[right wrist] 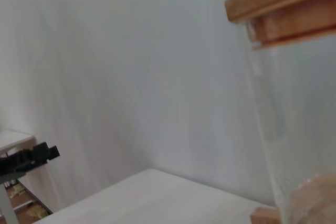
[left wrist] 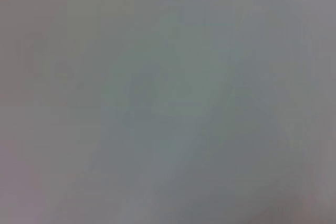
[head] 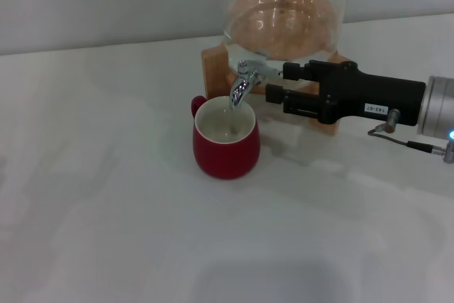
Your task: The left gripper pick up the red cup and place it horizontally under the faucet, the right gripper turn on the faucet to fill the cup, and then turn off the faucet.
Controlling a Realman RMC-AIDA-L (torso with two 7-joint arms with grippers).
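The red cup (head: pixel 227 148) stands upright on the white table (head: pixel 106 211), its cream inside showing and its handle toward the back left. The faucet (head: pixel 243 84) hangs its chrome spout right over the cup's mouth. My right gripper (head: pixel 277 81) reaches in from the right at the level of the faucet. Its two black fingers are apart, and the upper fingertip (head: pixel 287 70) meets the end of the faucet's lever. My left gripper appears only at the left edge of the right wrist view; the left wrist view is a plain grey blur.
The glass dispenser (head: pixel 284 15) on its wooden stand (head: pixel 213 69) rises behind the cup. In the right wrist view its glass wall (right wrist: pixel 294 129) and wooden lid (right wrist: pixel 283 9) stand close, with my left gripper (right wrist: pixel 29 158) far off by a shelf.
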